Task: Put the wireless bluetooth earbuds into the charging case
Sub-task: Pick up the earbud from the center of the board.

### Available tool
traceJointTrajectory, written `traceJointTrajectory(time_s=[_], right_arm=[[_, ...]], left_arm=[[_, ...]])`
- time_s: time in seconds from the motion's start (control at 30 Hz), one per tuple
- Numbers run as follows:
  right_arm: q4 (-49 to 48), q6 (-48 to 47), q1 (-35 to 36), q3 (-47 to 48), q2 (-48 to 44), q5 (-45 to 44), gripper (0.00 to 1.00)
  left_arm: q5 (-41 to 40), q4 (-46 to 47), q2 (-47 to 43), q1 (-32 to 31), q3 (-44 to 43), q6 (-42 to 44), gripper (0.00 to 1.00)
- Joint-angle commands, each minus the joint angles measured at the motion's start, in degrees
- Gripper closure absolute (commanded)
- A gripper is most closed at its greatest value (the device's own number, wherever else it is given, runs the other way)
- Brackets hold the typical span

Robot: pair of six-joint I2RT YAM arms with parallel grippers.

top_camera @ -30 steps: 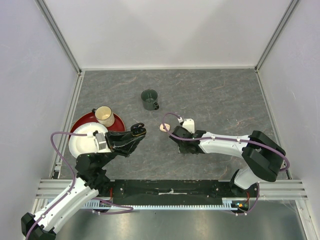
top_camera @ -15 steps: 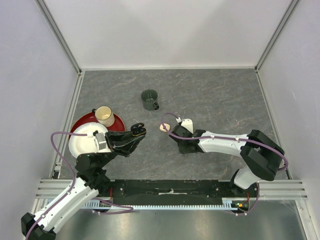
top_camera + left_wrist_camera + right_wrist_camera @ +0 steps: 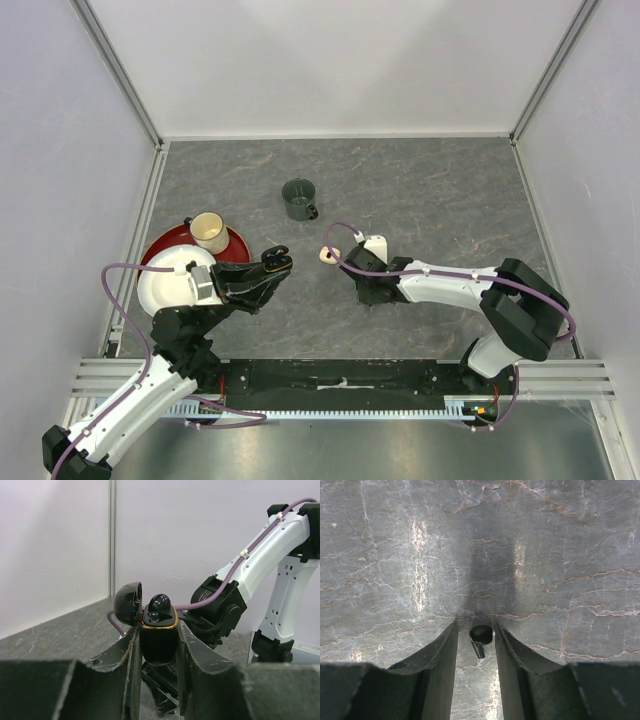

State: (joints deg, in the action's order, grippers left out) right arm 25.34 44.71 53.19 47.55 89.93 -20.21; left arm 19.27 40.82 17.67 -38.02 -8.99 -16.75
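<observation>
My left gripper (image 3: 158, 628) is shut on a black charging case (image 3: 159, 642) with a gold rim, held upright above the table. Its lid (image 3: 128, 602) stands open, and a glossy black dome (image 3: 160, 605) sits in the top. In the top view that case (image 3: 278, 262) is left of centre. My right gripper (image 3: 475, 625) points straight down at the table, open, with a black earbud (image 3: 481, 636) lying between its fingers with a gap on each side. A cream-white object (image 3: 324, 256) lies just left of the right gripper (image 3: 368, 290). The other earbuds are out of view.
A dark green mug (image 3: 298, 198) stands behind the centre. At the left a red plate (image 3: 160, 248) carries a cream cup (image 3: 209, 230), and a white plate (image 3: 165, 290) overlaps it. The left arm reaches over these plates.
My right gripper has shifted slightly toward the near side. The left arm and the case have not moved.
</observation>
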Motion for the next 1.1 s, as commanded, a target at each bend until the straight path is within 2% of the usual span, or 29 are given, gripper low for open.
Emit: traceJointTrajectory(time_s=[0.0, 0.43, 1.07], right_arm=[[-2.1, -0.7, -0.9, -0.9, 0.9, 0.0, 0.58], [-1.8, -0.3, -1.1, -2.2, -0.3, 2.1, 0.59], [1.1, -0.5, -1.2, -1.1, -1.7, 0.8, 0.62]], left_arm=[[-1.3, 1.4, 0.1, -0.1, -0.7, -0.2, 0.98], [-1.3, 1.5, 0.3, -0.1, -0.6, -0.4, 0.98], [-1.1, 1.7, 1.0, -0.1, -0.7, -0.9, 0.98]])
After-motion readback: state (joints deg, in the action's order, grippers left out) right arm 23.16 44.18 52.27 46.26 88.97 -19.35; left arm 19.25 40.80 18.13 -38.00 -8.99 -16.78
